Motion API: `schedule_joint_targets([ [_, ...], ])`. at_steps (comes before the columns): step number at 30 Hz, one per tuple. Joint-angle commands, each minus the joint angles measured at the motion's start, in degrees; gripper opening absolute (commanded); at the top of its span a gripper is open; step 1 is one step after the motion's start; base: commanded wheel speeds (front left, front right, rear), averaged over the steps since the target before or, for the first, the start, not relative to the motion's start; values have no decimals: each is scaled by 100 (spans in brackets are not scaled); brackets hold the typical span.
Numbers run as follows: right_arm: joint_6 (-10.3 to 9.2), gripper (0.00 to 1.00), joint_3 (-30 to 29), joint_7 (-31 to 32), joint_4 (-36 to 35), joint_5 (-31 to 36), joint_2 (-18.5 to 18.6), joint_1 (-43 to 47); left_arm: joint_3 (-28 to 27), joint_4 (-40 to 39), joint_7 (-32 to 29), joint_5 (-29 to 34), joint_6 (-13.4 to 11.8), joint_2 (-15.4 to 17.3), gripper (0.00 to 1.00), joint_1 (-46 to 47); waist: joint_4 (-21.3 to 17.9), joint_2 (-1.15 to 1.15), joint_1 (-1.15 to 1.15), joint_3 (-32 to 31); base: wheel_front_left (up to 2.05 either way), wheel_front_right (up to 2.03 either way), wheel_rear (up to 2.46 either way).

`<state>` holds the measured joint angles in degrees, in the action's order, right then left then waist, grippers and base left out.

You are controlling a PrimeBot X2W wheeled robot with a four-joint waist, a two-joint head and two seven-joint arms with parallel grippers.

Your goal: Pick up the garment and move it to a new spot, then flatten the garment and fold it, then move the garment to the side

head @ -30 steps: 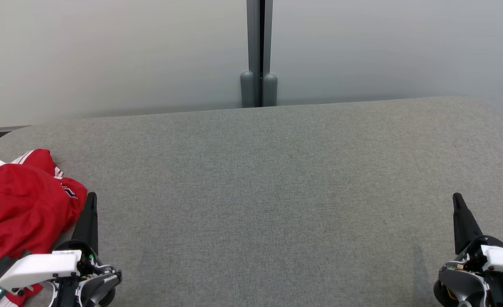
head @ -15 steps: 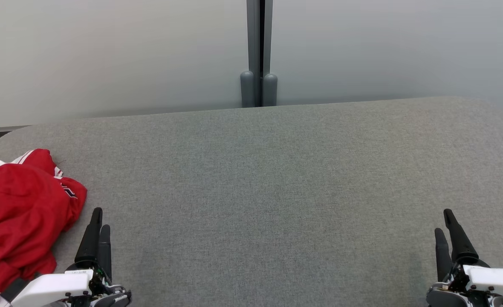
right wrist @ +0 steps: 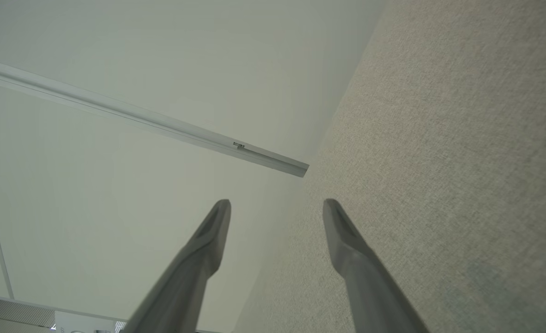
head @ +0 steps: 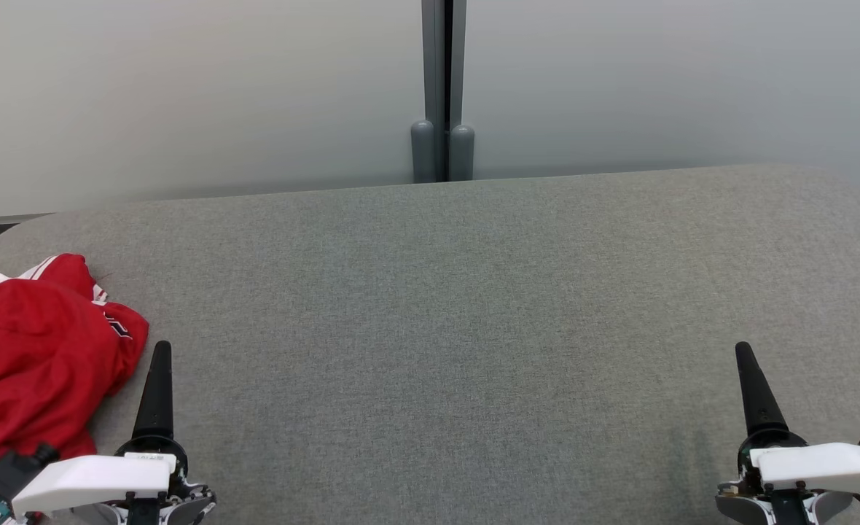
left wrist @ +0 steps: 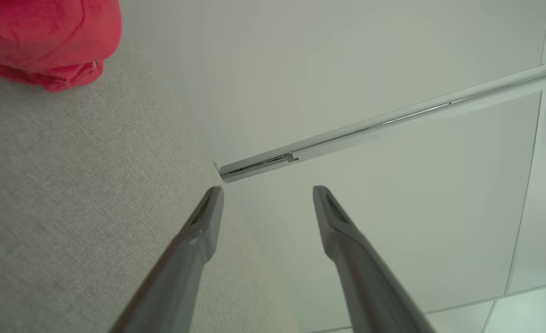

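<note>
A crumpled red garment [head: 29, 364] with white trim lies at the left edge of the grey fabric surface [head: 444, 328]; its rounded edge also appears in the left wrist view's top left corner as the red garment [left wrist: 46, 41]. My left gripper [head: 160, 350] hovers just right of the garment, apart from it, and its fingers [left wrist: 199, 231] stand open with nothing between them. At the lower right my right gripper [head: 743, 351] is far from the garment. Its fingers [right wrist: 347, 240] are spread open and hold nothing.
Pale wall panels [head: 182, 95] with a grey vertical post [head: 442, 87] rise behind the surface's far edge. The surface rounds off at its left and right corners. A thin metal rail [left wrist: 384, 125] crosses the wall in both wrist views.
Both grippers have rolled, so each now shows edge-on as a single finger in the head view. The right gripper has shifted slightly left. The garment has not moved.
</note>
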<state>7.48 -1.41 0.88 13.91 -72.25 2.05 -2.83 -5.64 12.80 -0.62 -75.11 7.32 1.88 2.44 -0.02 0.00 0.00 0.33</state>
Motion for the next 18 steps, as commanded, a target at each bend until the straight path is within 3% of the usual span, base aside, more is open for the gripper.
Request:
schedule_joint_targets([
  [1, 0, 100, 67, -87, -145, 306, 48, -102, 4, -186, 60, 342, 12, 50, 100, 67, 1, 0, 0, 3, 0, 0, 0],
  [18, 1, 100, 478, -435, -405, 2179, 61, -106, 417, -663, 407, 2443, -191, 65, 100, -36, -12, 0, 0, 13, 0, 0, 0],
])
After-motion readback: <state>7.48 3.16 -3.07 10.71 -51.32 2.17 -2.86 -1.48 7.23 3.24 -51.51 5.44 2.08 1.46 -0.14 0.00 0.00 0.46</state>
